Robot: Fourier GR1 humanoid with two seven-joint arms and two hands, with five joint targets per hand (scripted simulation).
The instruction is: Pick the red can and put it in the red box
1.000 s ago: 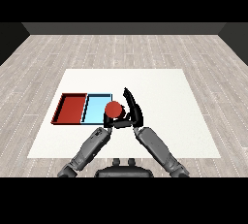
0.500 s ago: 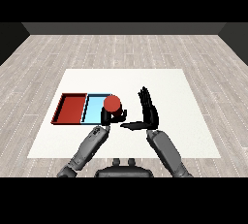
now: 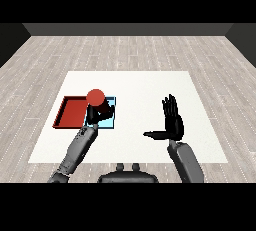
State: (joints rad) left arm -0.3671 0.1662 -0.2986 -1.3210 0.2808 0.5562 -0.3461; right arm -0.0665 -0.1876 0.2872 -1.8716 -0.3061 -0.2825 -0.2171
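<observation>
The left hand (image 3: 101, 111) curls its black fingers round the red can (image 3: 95, 96), grasping it from below and behind so that the can stands up out of the hand. What shows of the can is its round top, a plain, even red disc with no marking that can be made out; its side is mostly hidden by the fingers. The can is held above the table (image 3: 140, 82), over the line where the two trays meet: the red tray (image 3: 72, 113) lies just to the left of the hand, and the light blue tray (image 3: 111, 120) is directly beneath and slightly to the right of it, largely covered by the hand and wrist. The can's red is brighter than the tray's darker red floor.

Well apart to the right, the right hand (image 3: 173, 121) is released, holding nothing, fingers straight and pointing away from the robot, thumb stretched sideways towards the left hand.
</observation>
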